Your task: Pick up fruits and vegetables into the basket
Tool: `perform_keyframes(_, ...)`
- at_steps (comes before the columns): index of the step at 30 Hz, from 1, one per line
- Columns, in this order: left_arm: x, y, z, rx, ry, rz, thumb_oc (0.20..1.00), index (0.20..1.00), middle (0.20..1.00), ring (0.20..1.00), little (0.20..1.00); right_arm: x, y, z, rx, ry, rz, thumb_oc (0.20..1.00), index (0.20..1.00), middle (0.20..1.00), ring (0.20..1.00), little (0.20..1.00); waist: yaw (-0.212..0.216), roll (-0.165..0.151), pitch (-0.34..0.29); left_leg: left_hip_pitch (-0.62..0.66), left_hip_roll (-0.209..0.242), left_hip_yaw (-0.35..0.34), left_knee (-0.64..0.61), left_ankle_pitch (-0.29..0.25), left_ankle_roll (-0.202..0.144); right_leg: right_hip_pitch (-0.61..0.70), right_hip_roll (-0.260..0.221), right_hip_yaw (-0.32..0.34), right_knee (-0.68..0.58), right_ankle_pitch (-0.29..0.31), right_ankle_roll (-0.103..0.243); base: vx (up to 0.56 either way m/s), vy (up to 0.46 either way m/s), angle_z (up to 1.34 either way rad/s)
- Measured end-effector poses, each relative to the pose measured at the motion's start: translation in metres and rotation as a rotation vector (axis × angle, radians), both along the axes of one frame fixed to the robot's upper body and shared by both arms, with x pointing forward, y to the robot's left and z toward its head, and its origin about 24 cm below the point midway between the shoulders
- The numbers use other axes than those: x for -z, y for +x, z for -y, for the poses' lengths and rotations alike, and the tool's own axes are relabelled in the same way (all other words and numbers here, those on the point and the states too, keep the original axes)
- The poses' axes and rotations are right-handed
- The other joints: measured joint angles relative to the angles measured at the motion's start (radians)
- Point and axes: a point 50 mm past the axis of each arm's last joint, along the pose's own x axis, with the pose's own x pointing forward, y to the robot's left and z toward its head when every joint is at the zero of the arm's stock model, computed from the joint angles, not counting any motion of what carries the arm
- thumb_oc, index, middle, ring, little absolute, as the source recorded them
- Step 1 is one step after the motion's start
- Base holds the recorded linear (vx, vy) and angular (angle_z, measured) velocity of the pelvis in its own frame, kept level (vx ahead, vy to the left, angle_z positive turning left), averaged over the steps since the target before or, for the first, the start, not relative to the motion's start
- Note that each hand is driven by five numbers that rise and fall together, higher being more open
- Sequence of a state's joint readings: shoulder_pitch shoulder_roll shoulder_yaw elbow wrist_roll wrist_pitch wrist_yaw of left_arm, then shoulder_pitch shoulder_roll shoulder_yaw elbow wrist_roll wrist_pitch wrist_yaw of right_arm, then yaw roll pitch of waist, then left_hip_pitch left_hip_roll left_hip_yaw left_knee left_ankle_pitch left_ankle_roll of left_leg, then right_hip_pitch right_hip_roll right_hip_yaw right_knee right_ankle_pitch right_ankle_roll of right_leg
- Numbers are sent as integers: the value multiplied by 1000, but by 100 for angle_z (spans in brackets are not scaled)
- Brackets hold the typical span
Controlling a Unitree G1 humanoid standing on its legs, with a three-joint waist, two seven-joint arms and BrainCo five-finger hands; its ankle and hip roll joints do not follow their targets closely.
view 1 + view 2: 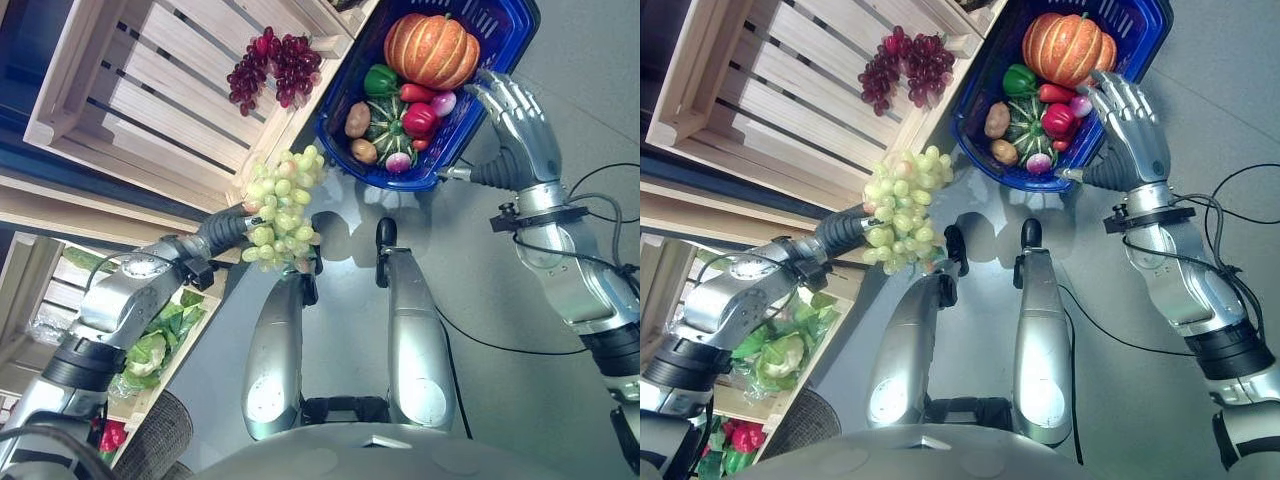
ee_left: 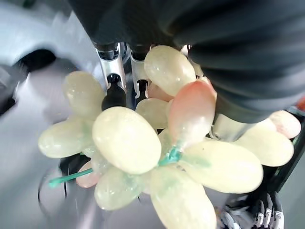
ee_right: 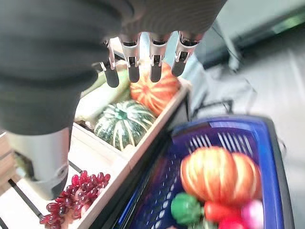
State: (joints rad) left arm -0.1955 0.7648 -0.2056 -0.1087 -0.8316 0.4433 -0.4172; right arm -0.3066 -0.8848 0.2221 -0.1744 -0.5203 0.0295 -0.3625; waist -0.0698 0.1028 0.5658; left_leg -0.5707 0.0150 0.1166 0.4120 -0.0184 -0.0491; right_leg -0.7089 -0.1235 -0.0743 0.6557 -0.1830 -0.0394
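My left hand [image 1: 222, 230] is shut on a bunch of green grapes [image 1: 283, 205], held in the air between the wooden crate [image 1: 150, 90] and the blue basket [image 1: 400, 183]. Up close, the grapes [image 2: 157, 143] sit against the curled fingers. The basket holds an orange pumpkin [image 1: 432, 48], a green pepper [image 1: 380, 78], a red pepper [image 1: 420, 118], a potato [image 1: 357, 118] and a striped green squash [image 1: 385, 122]. My right hand [image 1: 520, 115] is at the basket's right rim with its fingers [image 3: 143, 62] straight.
Red grapes [image 1: 275, 65] lie on the crate's slats. A neighbouring crate holds a striped squash [image 3: 124, 124] and an orange pumpkin [image 3: 155, 93]. Lettuce [image 1: 160, 340] fills a lower crate at the left, and a wicker basket [image 1: 155, 440] stands below it.
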Motion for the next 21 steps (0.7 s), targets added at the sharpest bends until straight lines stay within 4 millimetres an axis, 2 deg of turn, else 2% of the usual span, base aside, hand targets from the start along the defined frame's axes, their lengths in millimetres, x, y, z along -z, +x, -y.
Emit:
perform_keyframes(9, 14, -17, 29, 192, -159, -174, 200, 200, 200, 200, 200, 19, 2, -34, -176, -92, -98, 1000, 1000, 1000, 1000, 1000, 27, 0, 0, -20, 0, -22, 0, 0, 0, 5, 2, -26, -21, 4, -5, -33, -61, 7)
perform_keyframes(15, 15, -19, 33, 233, -173, -188, 200, 200, 200, 200, 200, 25, 3, -53, -282, -173, -195, 1000, 1000, 1000, 1000, 1000, 42, 0, 0, -30, -1, -31, -1, 0, 1, 5, -1, -41, -28, 5, -4, -21, -31, 4)
perform_keyframes(21, 18, -20, 39, 268, -156, -199, 200, 200, 200, 200, 200, 39, -1, -68, -398, -230, -338, 1000, 1000, 1000, 1000, 1000, 46, 0, 0, -34, -3, -34, -4, 0, 2, 4, -2, -45, -31, 4, -4, 0, 0, 0)
